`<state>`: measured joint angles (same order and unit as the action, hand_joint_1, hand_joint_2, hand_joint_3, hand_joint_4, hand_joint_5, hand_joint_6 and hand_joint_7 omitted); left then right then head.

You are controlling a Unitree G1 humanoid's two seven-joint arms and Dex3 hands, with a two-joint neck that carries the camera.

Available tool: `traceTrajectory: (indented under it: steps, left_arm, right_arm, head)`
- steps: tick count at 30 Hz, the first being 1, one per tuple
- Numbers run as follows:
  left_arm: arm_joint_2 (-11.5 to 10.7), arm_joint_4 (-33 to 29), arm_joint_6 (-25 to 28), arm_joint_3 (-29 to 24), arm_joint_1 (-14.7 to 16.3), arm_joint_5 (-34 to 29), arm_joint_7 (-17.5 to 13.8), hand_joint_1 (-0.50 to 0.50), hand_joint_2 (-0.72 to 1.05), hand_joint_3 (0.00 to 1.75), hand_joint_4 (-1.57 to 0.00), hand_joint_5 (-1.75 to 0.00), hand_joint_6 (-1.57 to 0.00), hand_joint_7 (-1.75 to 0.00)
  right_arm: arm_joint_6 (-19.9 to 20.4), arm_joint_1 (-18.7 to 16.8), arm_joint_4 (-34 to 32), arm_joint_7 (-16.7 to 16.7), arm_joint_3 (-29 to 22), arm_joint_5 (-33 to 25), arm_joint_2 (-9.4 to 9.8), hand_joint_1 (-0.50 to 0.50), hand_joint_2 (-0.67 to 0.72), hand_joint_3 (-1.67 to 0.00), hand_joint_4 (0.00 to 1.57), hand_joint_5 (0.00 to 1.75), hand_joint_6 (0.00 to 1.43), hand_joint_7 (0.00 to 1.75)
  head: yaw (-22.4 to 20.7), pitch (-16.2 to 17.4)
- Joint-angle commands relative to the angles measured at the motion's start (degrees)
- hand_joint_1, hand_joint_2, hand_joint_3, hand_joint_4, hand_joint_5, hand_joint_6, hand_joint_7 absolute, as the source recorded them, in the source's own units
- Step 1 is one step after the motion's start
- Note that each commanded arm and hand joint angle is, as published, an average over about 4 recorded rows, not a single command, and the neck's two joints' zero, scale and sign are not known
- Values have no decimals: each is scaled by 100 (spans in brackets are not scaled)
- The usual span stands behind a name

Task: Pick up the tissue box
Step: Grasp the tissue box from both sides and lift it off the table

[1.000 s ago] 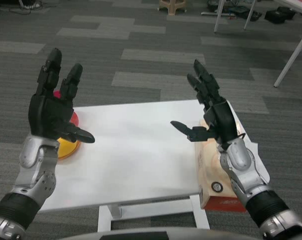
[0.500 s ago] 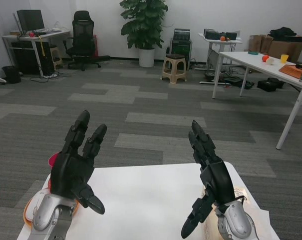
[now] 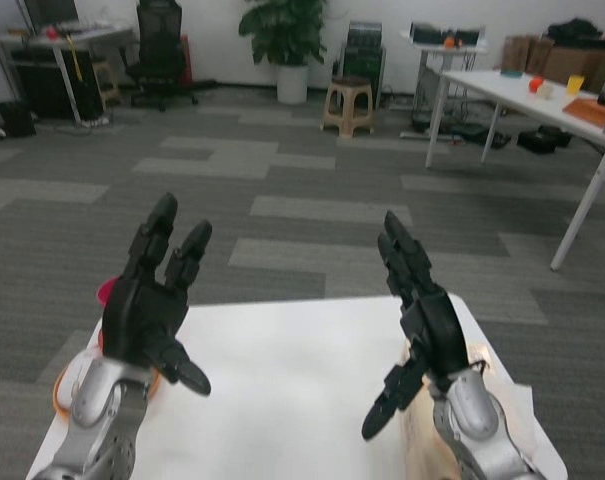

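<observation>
The left hand [image 3: 150,312] is raised above the white table's [image 3: 292,390] left side, fingers spread, holding nothing. The right hand [image 3: 419,322] is raised over the right side, fingers likewise apart and empty. Just below and behind the right hand, the tissue box [image 3: 432,440] lies at the table's right edge, partly hidden by the forearm. A red and orange dish [image 3: 104,296] shows behind the left hand.

White table [image 3: 282,400] in foreground, landmark. On its far-left edge: orange plate [image 3: 64,388] w/ pink-red item [image 3: 106,293] behind it, both partly hidden. Beyond table, grey carpet floor [image 3: 312,210]. Far back: potted plant [image 3: 282,35], wooden stool [image 3: 346,105] just right of it, black office chair [image 3: 160,50] to left. Far right of table: second white table [image 3: 542,100], small items on top, blurry.
</observation>
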<state>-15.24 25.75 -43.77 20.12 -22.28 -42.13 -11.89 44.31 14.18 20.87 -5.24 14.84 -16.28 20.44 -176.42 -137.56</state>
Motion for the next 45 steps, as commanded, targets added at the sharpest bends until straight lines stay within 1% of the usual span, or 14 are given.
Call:
traceTrajectory:
  steps: [1,5,8,14,19,25,29,33,36,37,38,40,42,45]
  left_arm:
    - [-75,83,-62,49,-13,-62,29,50,-37,0,0,-41,0,-7]
    - [-119,189,-62,141,-17,-106,20,50,-37,0,0,-41,0,-7]
    - [-139,283,-62,213,-19,-126,20,50,-37,0,0,-41,0,-7]
    - [-192,527,-62,326,-35,-225,20,50,-37,0,0,-41,0,-7]
    - [-198,567,-62,321,-39,-262,20,50,-37,0,0,-41,0,-7]
    - [-223,595,-62,299,-39,-317,20,50,-37,0,0,-41,0,-7]
    - [-255,606,-66,266,-17,-377,20,50,-37,0,0,-41,0,-7]
    - [-291,606,-77,238,11,-412,20,50,-37,0,0,-41,0,-7]
    - [-315,609,-79,235,20,-438,20,50,-37,0,0,-41,0,-7]
    - [-326,611,-79,238,22,-449,20,50,-37,0,0,-41,0,-7]
    - [-335,617,-79,246,22,-464,20,50,-37,0,0,-41,0,-7]
    - [-350,630,-79,262,22,-489,20,50,-37,0,0,-41,0,-7]
    - [-370,639,-84,275,27,-502,20,50,-37,0,0,-41,0,-7]
    - [-418,646,-90,297,31,-530,20,50,-37,0,0,-41,0,-7]
  right_arm:
    - [43,10,13,-38,-131,-68,105,-38,72,0,0,0,0,0]
    - [34,-16,44,-38,-298,-77,149,-38,72,0,0,0,0,0]
    - [30,-45,77,-34,-485,-77,162,-38,72,0,0,0,0,0]
    - [-190,-234,-39,285,-1010,-119,324,-35,72,0,0,0,0,2]
    - [-249,-390,-171,329,-1434,-178,373,-33,72,0,0,0,0,0]
    - [-282,-480,-268,483,-1777,-229,379,-33,72,0,0,0,0,2]
    - [-348,-620,-386,599,-2117,-255,390,-33,72,0,0,0,0,0]
    - [-359,-781,-439,621,-2326,-268,397,-29,72,0,0,0,0,7]
    - [-368,-878,-426,639,-2493,-277,382,-29,72,0,0,0,0,7]
    - [-370,-913,-408,652,-2570,-279,364,-29,72,0,0,0,0,7]
    - [-372,-941,-378,669,-2638,-279,335,-29,72,0,0,0,0,7]
    - [-374,-987,-310,738,-2772,-279,289,-28,72,0,0,0,0,7]
    - [-372,-1031,-230,841,-2930,-279,230,-26,72,0,0,0,0,7]
    - [-392,-1075,-160,979,-3137,-282,149,-25,72,0,0,0,0,7]
  head:
    - [50,555]
    - [208,1176]
    - [182,1471]
    - [-164,1540]
    - [-309,1379]
    - [-279,1402]
    - [-47,1433]
    - [-15,1436]
    - [773,1438]
    - [1238,1413]
    - [1306,1392]
    - [1915,1285]
    - [2260,1194]
    - [2387,1170]
